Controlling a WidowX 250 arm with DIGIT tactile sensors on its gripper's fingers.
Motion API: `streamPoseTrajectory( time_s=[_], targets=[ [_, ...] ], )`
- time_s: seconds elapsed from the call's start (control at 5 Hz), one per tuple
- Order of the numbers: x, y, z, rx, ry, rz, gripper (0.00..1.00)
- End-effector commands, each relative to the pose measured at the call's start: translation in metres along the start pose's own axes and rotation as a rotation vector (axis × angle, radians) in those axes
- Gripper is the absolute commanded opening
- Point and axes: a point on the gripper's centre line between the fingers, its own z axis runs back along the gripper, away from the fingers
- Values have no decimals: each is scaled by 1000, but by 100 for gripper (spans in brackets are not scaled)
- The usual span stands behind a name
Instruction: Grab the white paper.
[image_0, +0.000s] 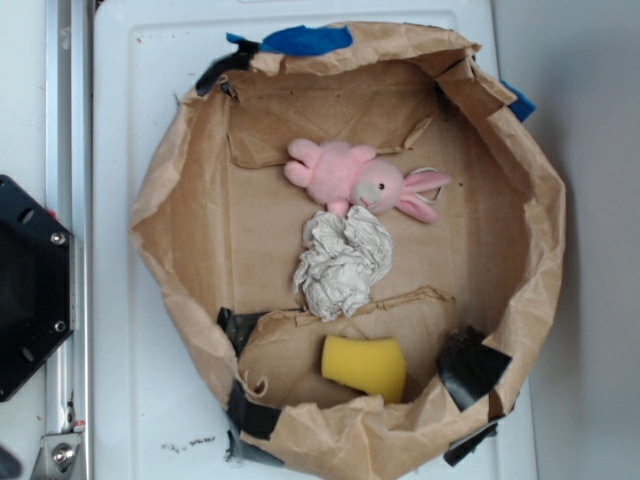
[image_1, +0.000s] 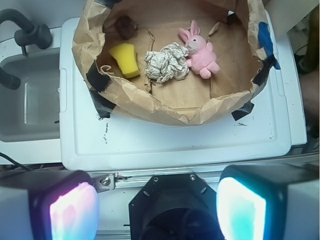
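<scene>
The white paper (image_0: 342, 262) is a crumpled greyish wad lying in the middle of a brown paper-lined basin (image_0: 180, 230). In the wrist view the white paper (image_1: 166, 61) sits far ahead, between a yellow sponge block and a pink bunny. My gripper (image_1: 157, 212) is open, its two glowing pads (image_1: 72, 212) wide apart at the bottom of the wrist view, above the black robot base and well short of the basin. Nothing is between the fingers. The gripper does not show in the exterior view.
A pink plush bunny (image_0: 358, 180) touches the wad's far side. The yellow sponge block (image_0: 365, 366) lies near the basin's front wall. Black tape patches (image_0: 470, 365) and blue tape (image_0: 305, 40) mark the rim. The basin rests on a white lid (image_1: 175, 145); a grey sink (image_1: 27, 95) lies to the left in the wrist view.
</scene>
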Motion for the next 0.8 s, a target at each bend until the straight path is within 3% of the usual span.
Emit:
streamPoseTrajectory(
  time_s=[0.0,0.4,0.6],
  targets=[
    [0,0,0,0,0,0,100],
    [86,15,-17,2,-12,163,100],
    [100,14,-30,-1,-88,351,100]
  ],
)
